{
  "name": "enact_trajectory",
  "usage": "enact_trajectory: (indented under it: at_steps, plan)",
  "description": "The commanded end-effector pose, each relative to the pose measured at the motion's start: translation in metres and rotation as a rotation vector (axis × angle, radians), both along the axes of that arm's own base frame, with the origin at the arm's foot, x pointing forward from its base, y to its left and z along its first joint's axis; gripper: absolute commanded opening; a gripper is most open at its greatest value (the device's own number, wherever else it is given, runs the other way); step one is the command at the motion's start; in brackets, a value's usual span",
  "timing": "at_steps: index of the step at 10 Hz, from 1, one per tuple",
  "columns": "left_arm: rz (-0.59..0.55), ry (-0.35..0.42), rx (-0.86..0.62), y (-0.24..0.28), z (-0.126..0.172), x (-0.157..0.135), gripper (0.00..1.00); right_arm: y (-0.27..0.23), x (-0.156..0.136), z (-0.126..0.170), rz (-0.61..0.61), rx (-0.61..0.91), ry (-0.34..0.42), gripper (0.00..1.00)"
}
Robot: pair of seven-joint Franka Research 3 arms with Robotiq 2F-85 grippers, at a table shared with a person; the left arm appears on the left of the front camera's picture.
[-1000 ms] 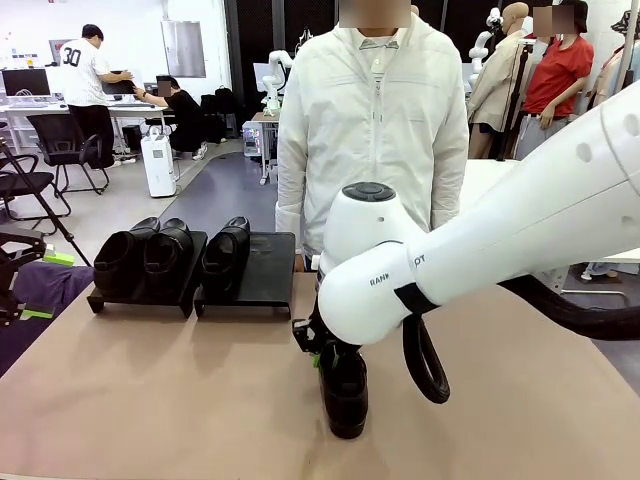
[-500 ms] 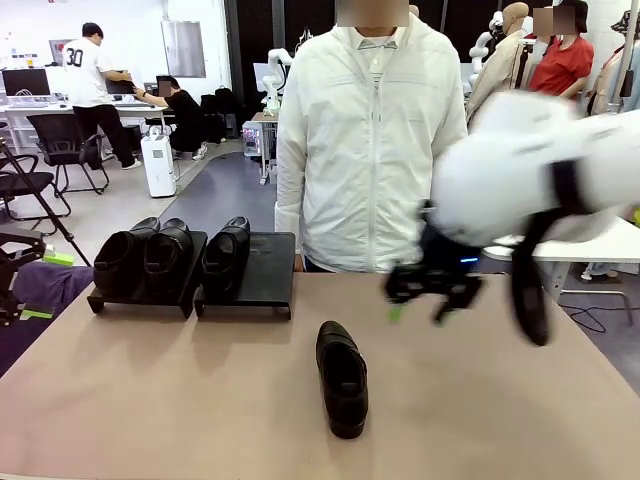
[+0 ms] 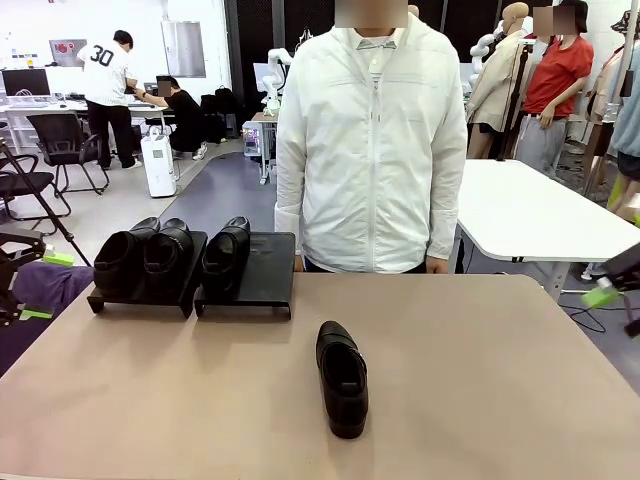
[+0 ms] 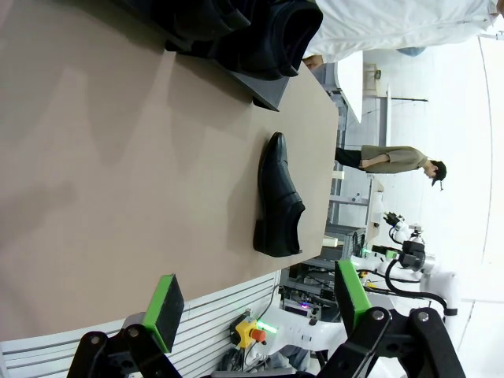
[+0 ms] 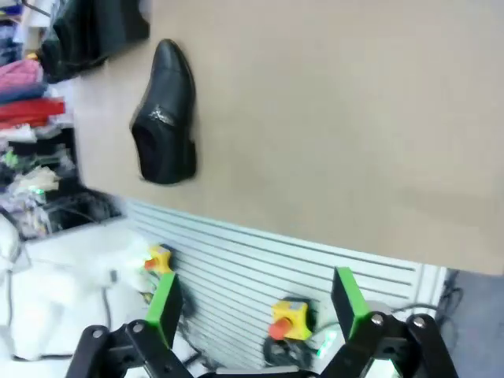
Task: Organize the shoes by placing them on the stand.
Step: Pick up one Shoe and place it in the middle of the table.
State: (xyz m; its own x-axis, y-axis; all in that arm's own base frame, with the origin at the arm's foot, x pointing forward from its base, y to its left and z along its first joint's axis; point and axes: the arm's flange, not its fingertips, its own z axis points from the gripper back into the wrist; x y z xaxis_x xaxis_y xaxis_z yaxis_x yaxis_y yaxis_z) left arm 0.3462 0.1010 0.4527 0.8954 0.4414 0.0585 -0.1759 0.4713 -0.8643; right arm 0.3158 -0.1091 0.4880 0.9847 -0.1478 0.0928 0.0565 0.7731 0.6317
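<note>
You have both grippers [image 4: 256,311] [image 5: 252,307] open and empty. The loose shoe [image 3: 343,377] lies mid-table, off the stand [image 3: 262,275]; it looks stiff and glossy, so pinch its collar rim.

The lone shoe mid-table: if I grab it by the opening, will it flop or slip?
The lone shoe holds its shape lying empty, so probably fairly stiff. Its glossy leather may slip against the pads. It rests flat on sole and heel on the table, so a push would likely slide it rather than tip it.
</note>
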Motion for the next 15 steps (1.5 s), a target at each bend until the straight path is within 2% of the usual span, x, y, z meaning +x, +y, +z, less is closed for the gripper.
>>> enact_trajectory:
  at_steps: [1, 2, 3, 4, 15]
  plan:
    - [-0.006, -0.016, -0.016, 0.001, 0.001, -0.001, 1.0, -0.003, 0.006, -0.022, -0.122, 0.165, -0.047, 1.0]
    - [-0.006, -0.016, -0.016, 0.001, 0.001, -0.001, 1.0, -0.004, 0.01, -0.027, -0.206, 0.204, -0.077, 1.0]
    - [-0.006, -0.016, -0.016, 0.001, 0.001, -0.001, 1.0, 0.005, 0.013, -0.029, -0.229, 0.231, -0.174, 1.0]
    - [-0.006, -0.016, -0.016, 0.001, 0.001, -0.001, 1.0, -0.025, -0.002, -0.019, -0.166, 0.166, -0.004, 1.0]
    - [-0.006, -0.016, -0.016, 0.001, 0.001, -0.001, 1.0, -0.025, -0.002, -0.019, -0.166, 0.166, -0.004, 1.0]
